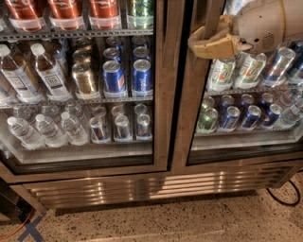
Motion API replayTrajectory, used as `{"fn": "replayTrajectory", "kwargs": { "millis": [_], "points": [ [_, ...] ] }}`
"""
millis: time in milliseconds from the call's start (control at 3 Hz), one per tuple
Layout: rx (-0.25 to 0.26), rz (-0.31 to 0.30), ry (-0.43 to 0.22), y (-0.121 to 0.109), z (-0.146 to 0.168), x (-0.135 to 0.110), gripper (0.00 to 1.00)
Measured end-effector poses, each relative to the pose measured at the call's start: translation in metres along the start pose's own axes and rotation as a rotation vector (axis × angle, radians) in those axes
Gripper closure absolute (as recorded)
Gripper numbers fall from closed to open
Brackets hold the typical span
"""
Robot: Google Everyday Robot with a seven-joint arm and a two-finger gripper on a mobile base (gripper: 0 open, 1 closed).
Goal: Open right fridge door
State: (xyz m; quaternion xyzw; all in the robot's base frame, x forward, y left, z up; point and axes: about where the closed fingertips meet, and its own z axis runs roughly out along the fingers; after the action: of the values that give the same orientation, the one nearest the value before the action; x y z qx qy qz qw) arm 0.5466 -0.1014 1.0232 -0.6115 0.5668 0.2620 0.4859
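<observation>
— What lies closest?

— Speckled floor (189, 222), with a black cable (284, 198) looping at the right edge and an orange cable (14, 229) by a strip of blue tape (33, 229) in the left corner.

— And the pincer?

— The tan pincer (196, 42) hangs high up, on the end of the pale arm (270, 23) that comes in from the upper right. Its tip points left and lies over the left upright of the right fridge door (189, 118). It seems to touch the steel there, though the view is too poor to be sure. It is shut; whether it is clamped on anything thin, I cannot tell.

— Where is that door?

— On the right half of the fridge, above the ribbed steel grille (142, 186), just beside the left door (161, 94), with a dark slit between their frames.

— Behind the glass?

— On the right, green-white 7UP cans (221, 73) stand on the upper shelf, just under the pincer, with blue cans (251, 116) on the shelf below. On the left, Pepsi cans (114, 75) stand beside gold cans (85, 78), with water bottles (42, 130) lower down and red cans (64, 12) along the top.
</observation>
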Motion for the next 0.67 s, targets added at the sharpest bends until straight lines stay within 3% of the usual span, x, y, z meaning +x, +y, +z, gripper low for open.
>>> {"fn": "replayTrajectory", "kwargs": {
  "millis": [667],
  "points": [
    [-0.005,0.022,0.009,0.0078,-0.0062,0.0002,1.0]
  ]
}}
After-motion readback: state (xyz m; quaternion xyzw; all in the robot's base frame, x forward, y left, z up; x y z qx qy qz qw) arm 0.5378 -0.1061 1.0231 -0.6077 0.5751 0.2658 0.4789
